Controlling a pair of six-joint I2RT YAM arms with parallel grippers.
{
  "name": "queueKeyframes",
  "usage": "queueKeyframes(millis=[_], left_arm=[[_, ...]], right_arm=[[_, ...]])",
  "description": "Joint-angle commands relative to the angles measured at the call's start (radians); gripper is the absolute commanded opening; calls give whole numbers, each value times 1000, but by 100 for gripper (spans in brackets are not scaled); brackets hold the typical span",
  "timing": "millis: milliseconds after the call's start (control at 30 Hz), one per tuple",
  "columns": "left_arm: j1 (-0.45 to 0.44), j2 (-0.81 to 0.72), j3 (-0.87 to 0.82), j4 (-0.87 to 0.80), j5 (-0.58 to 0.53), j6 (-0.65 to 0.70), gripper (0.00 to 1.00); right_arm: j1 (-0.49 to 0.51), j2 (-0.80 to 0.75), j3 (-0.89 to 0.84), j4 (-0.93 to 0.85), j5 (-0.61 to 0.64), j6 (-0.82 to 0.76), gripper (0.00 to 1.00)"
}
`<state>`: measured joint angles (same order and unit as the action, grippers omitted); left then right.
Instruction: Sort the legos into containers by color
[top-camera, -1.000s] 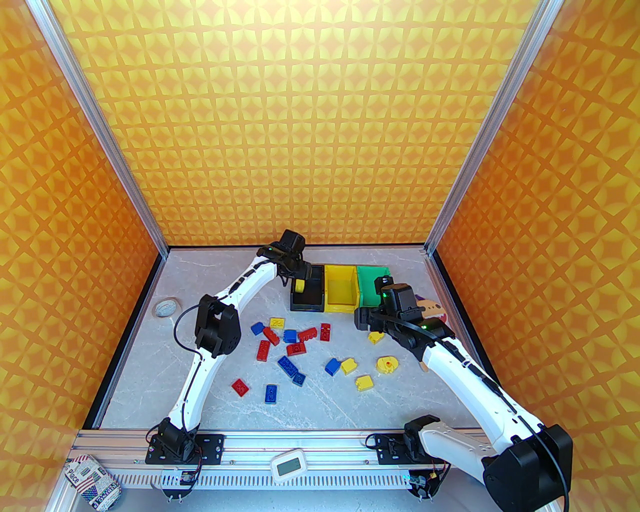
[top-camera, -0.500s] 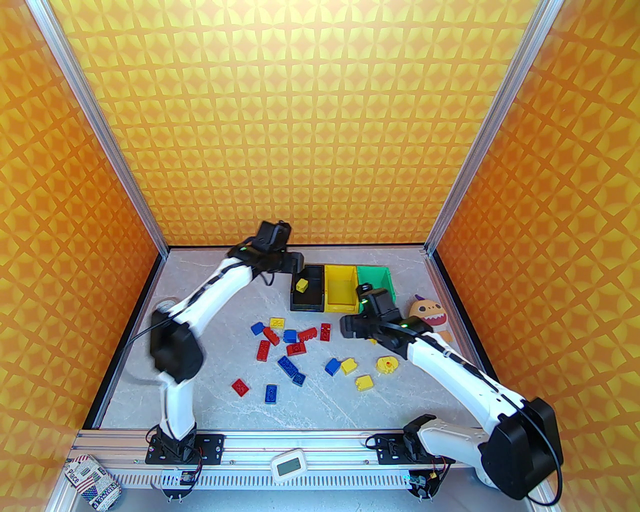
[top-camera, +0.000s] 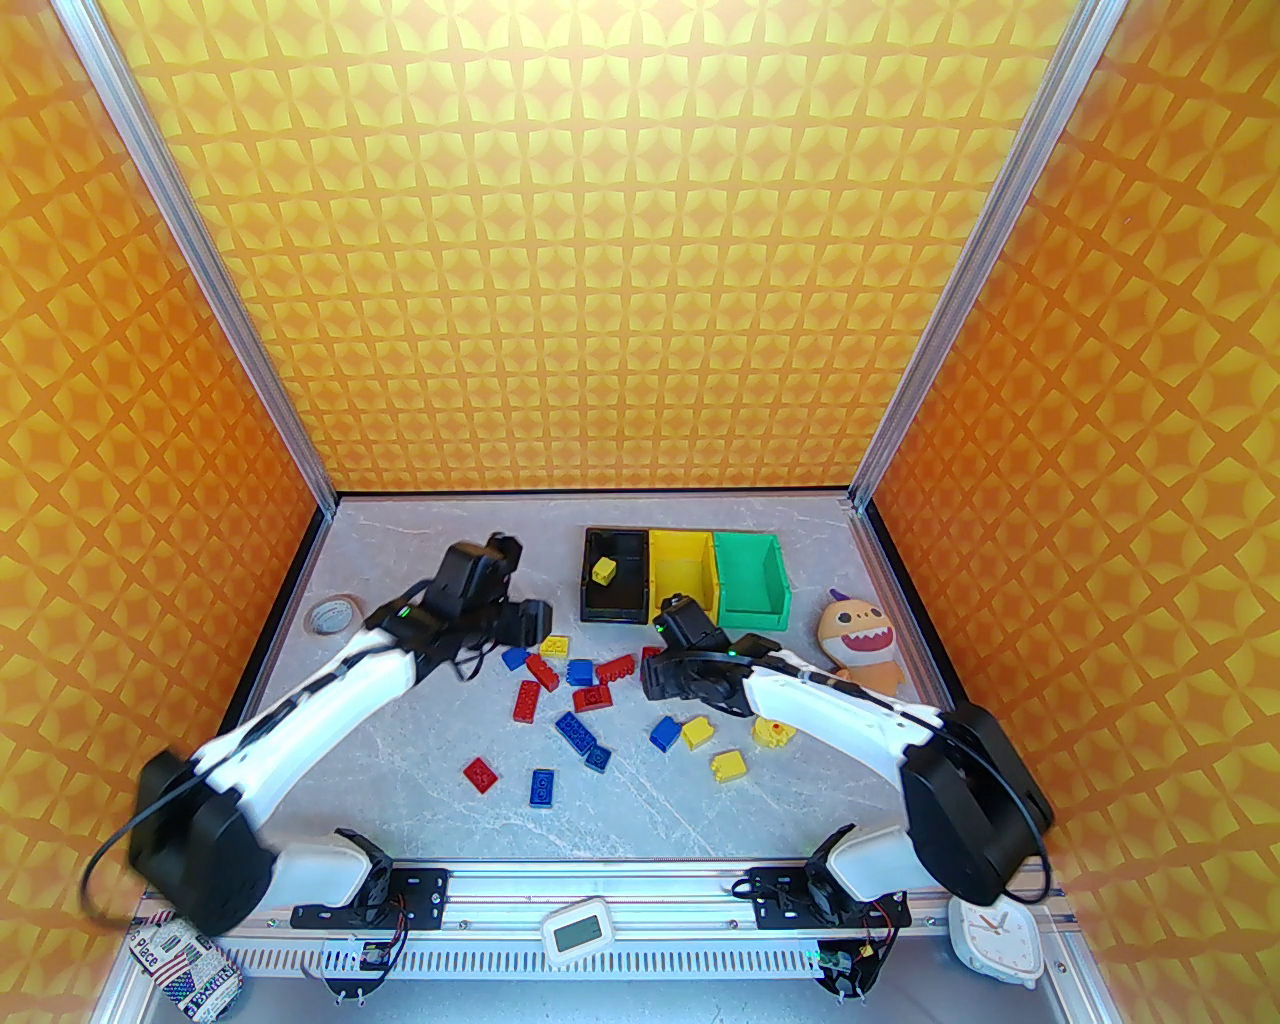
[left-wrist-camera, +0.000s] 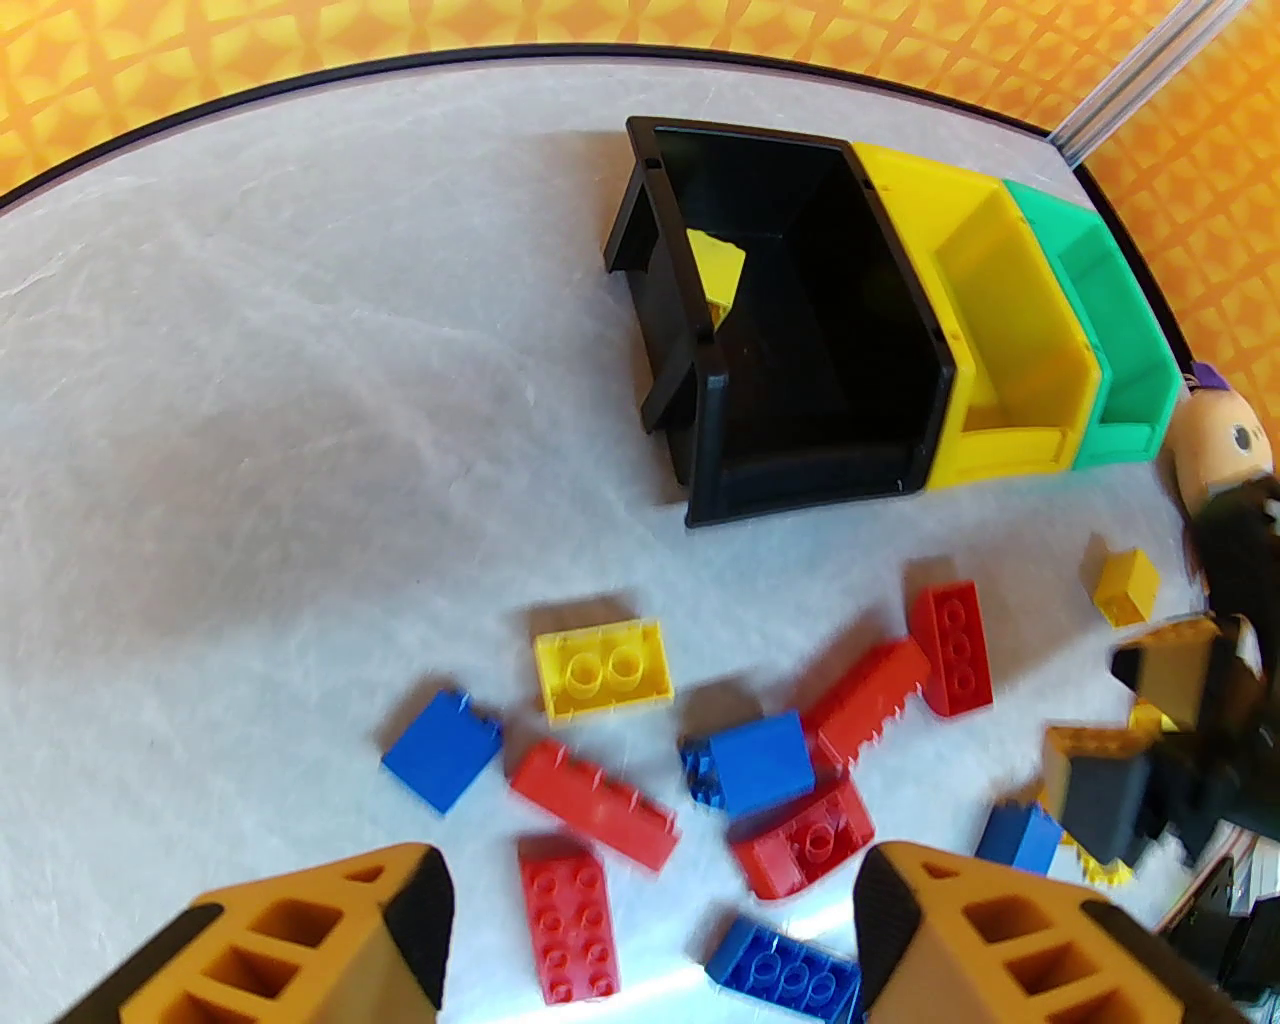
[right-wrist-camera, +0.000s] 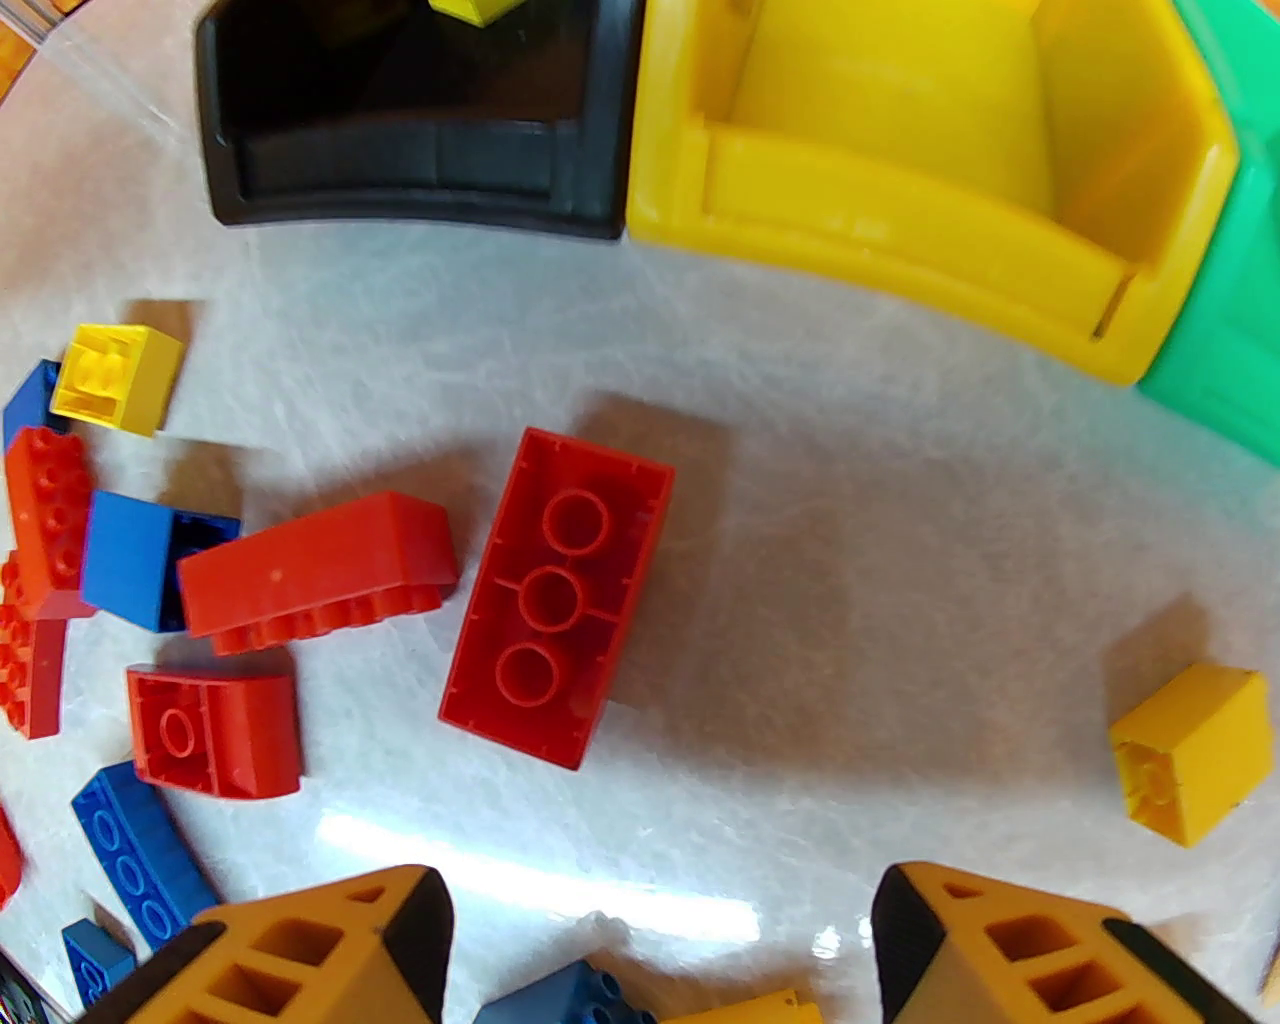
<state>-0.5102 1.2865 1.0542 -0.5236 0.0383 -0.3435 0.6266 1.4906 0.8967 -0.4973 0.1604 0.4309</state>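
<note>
Left claw (left-wrist-camera: 655, 900) hangs with jaws wide and empty above the legos (top-camera: 592, 697) scattered on the worktop (top-camera: 380, 540); red and blue ones lie close at its 12 o'clock. Right claw (right-wrist-camera: 660, 930), also wide and empty, has an upside-down red lego (right-wrist-camera: 555, 600) just at its 12 o'clock, with the black container (right-wrist-camera: 420, 200) farther at 11 o'clock. One second ago the left claw held a yellow lego (top-camera: 603, 571) over this container; now that lego lies inside it, and both claws have come to the pile.

"Place" on flag-patterned can (top-camera: 185, 965), near left corner
</note>
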Motion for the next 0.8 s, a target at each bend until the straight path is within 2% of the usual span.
queueKeyframes(millis=[0, 500, 767], left_arm=[[10, -44, -25, 38, -21, 14, 71], [12, -33, -55, 63, -23, 16, 71], [12, -42, -55, 45, -38, 17, 71]], right_arm=[[7, 3, 21, 35, 8, 21, 73], [7, 143, 73, 121, 25, 29, 73], [7, 239, 134, 91, 60, 30, 67]])
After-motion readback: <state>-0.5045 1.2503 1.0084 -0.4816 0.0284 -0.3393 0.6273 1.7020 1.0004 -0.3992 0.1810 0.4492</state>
